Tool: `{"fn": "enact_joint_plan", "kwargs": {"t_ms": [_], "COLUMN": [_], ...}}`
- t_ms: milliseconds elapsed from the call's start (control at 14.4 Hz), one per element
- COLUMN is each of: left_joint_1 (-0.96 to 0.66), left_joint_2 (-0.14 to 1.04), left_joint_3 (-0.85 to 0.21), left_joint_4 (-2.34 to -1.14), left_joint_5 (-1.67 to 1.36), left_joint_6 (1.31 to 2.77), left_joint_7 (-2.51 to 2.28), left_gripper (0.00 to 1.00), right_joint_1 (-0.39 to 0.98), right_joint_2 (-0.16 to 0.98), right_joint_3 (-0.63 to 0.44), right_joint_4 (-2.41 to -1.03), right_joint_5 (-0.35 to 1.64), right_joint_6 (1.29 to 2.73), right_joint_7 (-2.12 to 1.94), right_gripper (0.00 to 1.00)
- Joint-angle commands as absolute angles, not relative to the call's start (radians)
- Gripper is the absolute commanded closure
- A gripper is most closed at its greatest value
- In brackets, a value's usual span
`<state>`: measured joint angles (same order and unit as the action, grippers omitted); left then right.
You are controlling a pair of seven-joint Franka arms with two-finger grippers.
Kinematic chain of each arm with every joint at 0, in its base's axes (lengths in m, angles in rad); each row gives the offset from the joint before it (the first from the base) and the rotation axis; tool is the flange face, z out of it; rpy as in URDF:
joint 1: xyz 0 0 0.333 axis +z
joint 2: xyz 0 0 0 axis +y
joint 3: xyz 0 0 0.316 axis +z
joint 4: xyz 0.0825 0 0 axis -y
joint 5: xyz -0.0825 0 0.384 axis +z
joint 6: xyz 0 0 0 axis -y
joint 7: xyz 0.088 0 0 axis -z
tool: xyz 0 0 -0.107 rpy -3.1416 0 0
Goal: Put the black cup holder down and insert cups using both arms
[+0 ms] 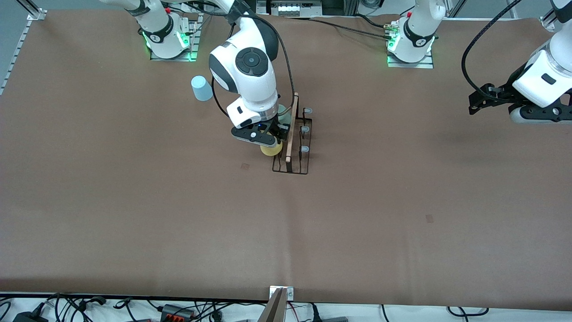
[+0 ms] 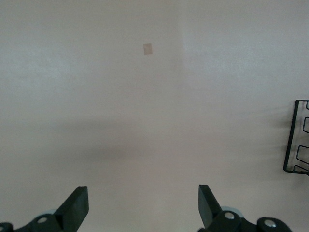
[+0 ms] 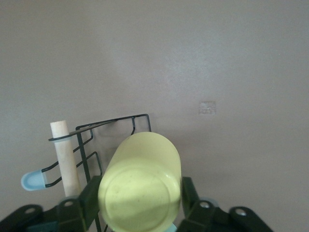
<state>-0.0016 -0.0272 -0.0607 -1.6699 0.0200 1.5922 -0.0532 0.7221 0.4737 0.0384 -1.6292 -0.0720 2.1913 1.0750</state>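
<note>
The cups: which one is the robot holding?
The yellow cup, pinched in the right tool over the black rack. The light blue cup stands alone on the table, and the pale green one is at the rack.

Even, bright overhead light covers my table [image 1: 134, 201], with soft shadows pooling under both my arms. Green lamps glow at my bases. My left wrist view looks washed out and pale. In my right wrist view the yellow cup [image 3: 142, 186] sits slightly soft, shadow-banded across its base.
</note>
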Motion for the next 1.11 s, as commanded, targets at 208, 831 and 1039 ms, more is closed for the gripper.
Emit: {"fn": "enact_joint_plan", "kwargs": {"t_ms": [208,831,1039], "left_joint_1": [-0.003,0.003,0.005], "left_joint_2": [-0.012,-0.011,-0.011], "left_joint_3": [-0.058,-0.058,-0.058], "left_joint_4": [-1.637,-1.637,-1.637], "left_joint_5": [0.012,0.012,0.014], "left_joint_6": [1.562,1.559,1.559], "left_joint_7": [-0.037,-0.035,-0.035], "left_gripper": [0.00,0.00,0.00], "right_joint_1": [0.632,0.183,0.031], "right_joint_2": [0.411,0.204,0.137], "right_joint_3": [0.037,0.031,0.031], "right_joint_4": [-1.605,-1.609,-1.608], "right_joint_5": [-0.077,-0.063,-0.064], "right_joint_6": [2.136,1.789,1.711], "right_joint_7": [1.062,0.499,0.323], "right_gripper": [0.00,0.00,0.00]}}
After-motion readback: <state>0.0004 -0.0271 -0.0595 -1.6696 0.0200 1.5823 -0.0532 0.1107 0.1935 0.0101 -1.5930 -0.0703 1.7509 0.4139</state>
